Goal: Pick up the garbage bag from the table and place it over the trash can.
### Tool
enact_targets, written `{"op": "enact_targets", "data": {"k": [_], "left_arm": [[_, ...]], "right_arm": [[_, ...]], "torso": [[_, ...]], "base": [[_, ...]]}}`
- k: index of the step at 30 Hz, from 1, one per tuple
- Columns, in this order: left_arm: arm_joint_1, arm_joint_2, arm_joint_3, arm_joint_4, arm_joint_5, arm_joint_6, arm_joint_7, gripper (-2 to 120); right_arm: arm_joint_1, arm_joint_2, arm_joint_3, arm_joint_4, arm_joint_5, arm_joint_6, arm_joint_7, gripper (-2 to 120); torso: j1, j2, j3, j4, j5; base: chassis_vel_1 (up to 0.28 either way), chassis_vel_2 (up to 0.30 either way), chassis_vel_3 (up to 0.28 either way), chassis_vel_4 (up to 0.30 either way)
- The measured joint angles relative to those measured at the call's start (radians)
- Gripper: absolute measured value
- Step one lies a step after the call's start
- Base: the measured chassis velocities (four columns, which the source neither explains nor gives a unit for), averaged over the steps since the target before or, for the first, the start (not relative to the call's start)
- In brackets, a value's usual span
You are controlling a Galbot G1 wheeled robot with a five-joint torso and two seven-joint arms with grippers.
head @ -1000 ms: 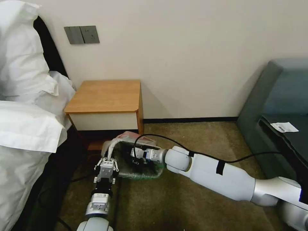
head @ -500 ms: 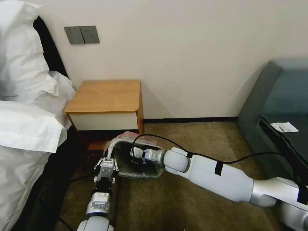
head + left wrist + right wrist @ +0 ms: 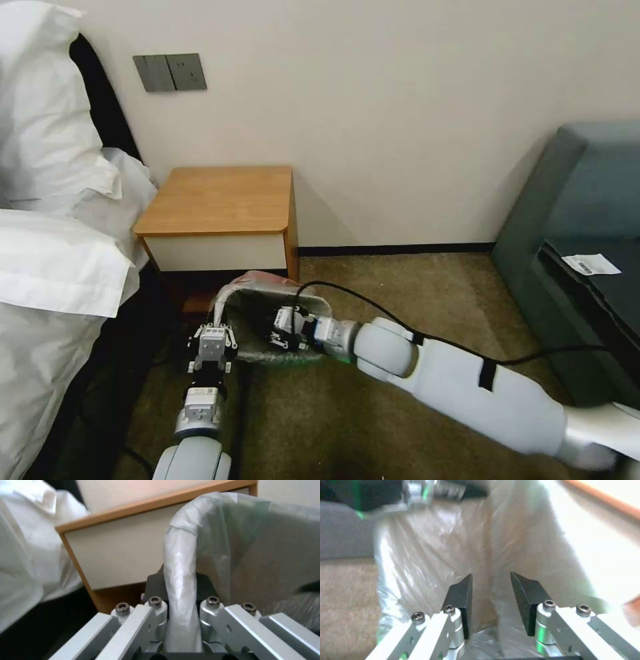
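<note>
The trash can [image 3: 293,359] stands on the carpet in front of the table [image 3: 220,200], its pale green wall showing through plastic. The garbage bag [image 3: 267,283] is draped over its mouth, pinkish rim at the far edge. My left gripper [image 3: 212,329] is at the bin's left corner, shut on a rolled edge of the garbage bag [image 3: 181,562]; in the left wrist view that gripper [image 3: 180,585] pinches the strip. My right gripper [image 3: 277,329] reaches inside the bin. In its wrist view the right gripper [image 3: 491,585] stands open, facing crinkled bag film [image 3: 436,550].
White pillows and bedding [image 3: 53,220] fill the left side. A dark blue-grey sofa [image 3: 587,220] stands at the right. A black cable [image 3: 400,317] runs along my right arm. Open carpet [image 3: 413,280] lies between the bin and the sofa.
My left gripper has moved a little away from me and leftward with the bag's edge. The right arm's elbow has swung right, the gripper staying inside the bin. The bag's mouth looks wider.
</note>
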Motion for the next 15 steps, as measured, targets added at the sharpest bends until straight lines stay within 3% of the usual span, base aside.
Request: {"op": "enact_targets", "data": {"k": [6,7,9,11,15], "left_arm": [[-0.003,0.013,0.014,-0.016,-0.151,0.070,-0.012,7],[-0.003,0.013,0.014,-0.016,-0.151,0.070,-0.012,7],[0.003,0.024,0.024,-0.028,-0.226,0.104,-0.018,7],[0.006,0.027,0.026,-0.033,-0.252,0.116,-0.020,7],[0.009,0.043,0.031,-0.046,-0.377,0.181,-0.024,7]], "right_arm": [[-0.275,-0.069,0.252,0.157,-0.041,0.056,-0.036,30],[-0.275,-0.069,0.252,0.157,-0.041,0.056,-0.036,30],[-0.406,-0.097,0.368,0.237,-0.047,0.095,-0.043,30],[-0.439,-0.098,0.401,0.256,-0.049,0.106,-0.043,30],[-0.621,-0.035,0.602,0.343,-0.068,0.186,-0.041,30]], "torso": [[0.000,0.000,0.000,-0.0003,0.0002],[0.000,0.000,0.000,-0.0003,0.0002],[0.000,0.000,0.000,-0.0002,-0.0002],[0.000,0.000,0.000,-0.0002,-0.0001],[0.000,0.000,0.000,0.0000,0.0000]], "base": [[0.000,0.000,0.000,0.000],[0.000,0.000,0.000,0.000],[0.000,0.000,0.000,0.000],[0.000,0.000,0.000,0.000],[0.000,0.000,0.000,0.000]]}}
